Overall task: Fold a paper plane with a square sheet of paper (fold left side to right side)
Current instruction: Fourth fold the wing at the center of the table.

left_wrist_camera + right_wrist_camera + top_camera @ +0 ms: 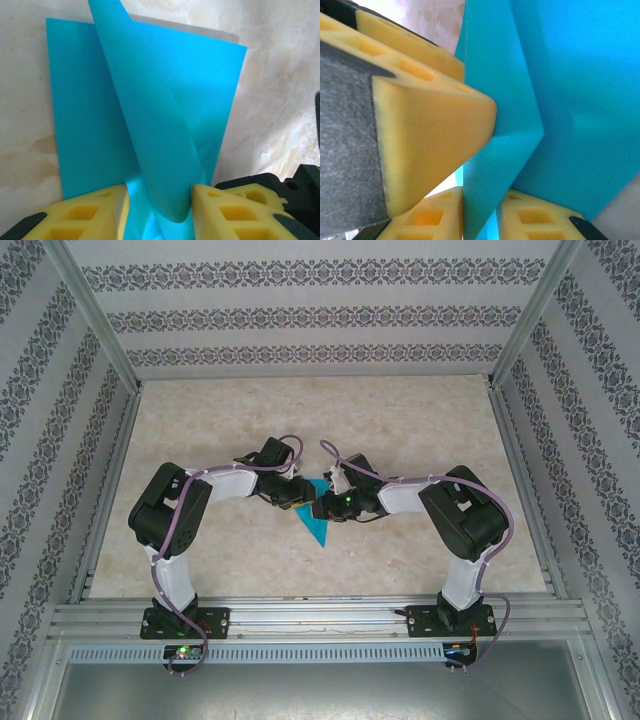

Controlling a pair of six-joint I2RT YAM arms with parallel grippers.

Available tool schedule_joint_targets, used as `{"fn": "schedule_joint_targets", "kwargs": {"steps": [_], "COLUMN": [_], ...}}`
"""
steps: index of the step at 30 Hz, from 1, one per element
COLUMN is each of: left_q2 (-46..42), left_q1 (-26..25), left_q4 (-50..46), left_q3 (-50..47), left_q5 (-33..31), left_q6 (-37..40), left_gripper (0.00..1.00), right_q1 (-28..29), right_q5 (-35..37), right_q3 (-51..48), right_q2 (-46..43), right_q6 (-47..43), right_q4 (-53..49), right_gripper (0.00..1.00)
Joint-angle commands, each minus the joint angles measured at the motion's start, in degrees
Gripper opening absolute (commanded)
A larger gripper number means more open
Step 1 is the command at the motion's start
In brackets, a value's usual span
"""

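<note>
Sheet (318, 525) lies at table (250, 420) centre, flap (150, 125) raised. Left gripper (160, 190) stands part open around that flap; right gripper (480, 200) straddles an edge, grip unclear. Carry flap toward 3 o'clock, match edges, then crease.

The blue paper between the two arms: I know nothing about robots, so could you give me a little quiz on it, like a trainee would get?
1. True or false: the square sheet of paper lies completely flat.
2. The fingers of the left gripper are: A red, B yellow, C white.
3. In the left wrist view, what stands between those fingers?

Key:
1. False: part of the sheet stands up.
2. B.
3. The raised flap of the paper, which curls up from the flat part.
</note>
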Motion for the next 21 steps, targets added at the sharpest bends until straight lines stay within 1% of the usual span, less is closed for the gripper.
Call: {"fn": "schedule_joint_targets", "kwargs": {"steps": [1, 9, 15, 21], "left_q2": [1.14, 0.99, 0.97, 1.13], "left_q1": [-1.04, -1.17, -1.38, -1.44], "left_q4": [-4.1, -4.2, -4.1, -4.02], "left_q3": [-0.46, -0.43, -0.45, -0.34], "left_q5": [-3.61, -3.59, -3.59, -3.53], "left_q6": [1.15, 1.17, 1.08, 1.08], "left_gripper": [0.4, 0.4, 0.4, 0.4], "right_q1": [-0.2, -2.47, -3.13, -3.04], "right_q5": [0.14, -0.13, 0.22, 0.21], "right_q3": [-0.76, -4.22, -4.13, -2.04], "right_q2": [-1.45, -7.96, -7.16, -4.79], "right_q6": [-1.01, -1.43, -0.93, -0.47], "right_q4": [1.03, -0.08, 0.09, 0.53], "right_gripper": [0.27, 0.38, 0.38, 0.34]}}
